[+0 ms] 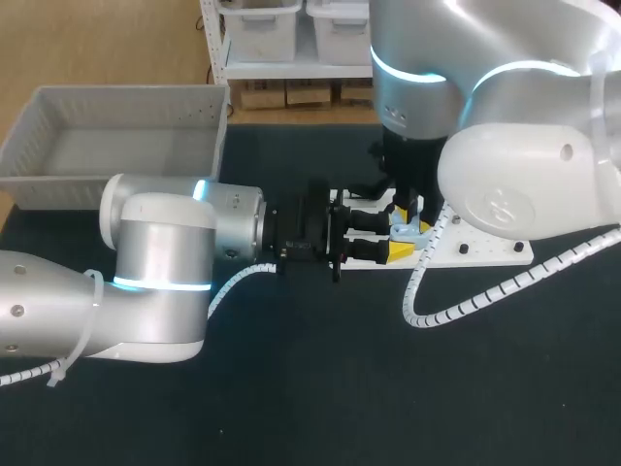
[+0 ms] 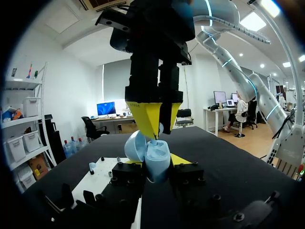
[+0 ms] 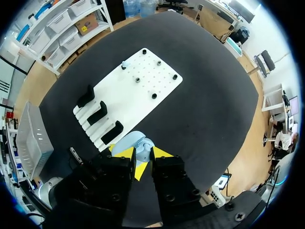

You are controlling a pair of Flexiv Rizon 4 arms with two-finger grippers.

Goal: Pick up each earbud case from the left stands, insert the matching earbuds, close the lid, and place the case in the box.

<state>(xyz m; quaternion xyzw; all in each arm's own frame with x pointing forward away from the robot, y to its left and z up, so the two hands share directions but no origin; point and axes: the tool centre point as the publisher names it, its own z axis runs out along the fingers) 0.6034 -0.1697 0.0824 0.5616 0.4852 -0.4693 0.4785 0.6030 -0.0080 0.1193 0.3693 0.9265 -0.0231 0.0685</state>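
The left gripper (image 2: 158,161) is clamped on the pale blue earbud case (image 2: 157,152), one yellow tip on each side. The case's lid (image 2: 134,144) is swung open. The right gripper (image 2: 156,130) points straight down with its tips at the open mouth of the case; it pinches something there. The case is held at the stand end of the white board (image 3: 138,90), just beside the nearest of the board's three black stands (image 3: 98,113). Black pegs (image 3: 154,96) dot the board's other half, and a small pale piece (image 3: 124,64) sits on a peg near its edge. The grey box (image 1: 126,92) stands well apart from the board, past its stand end.
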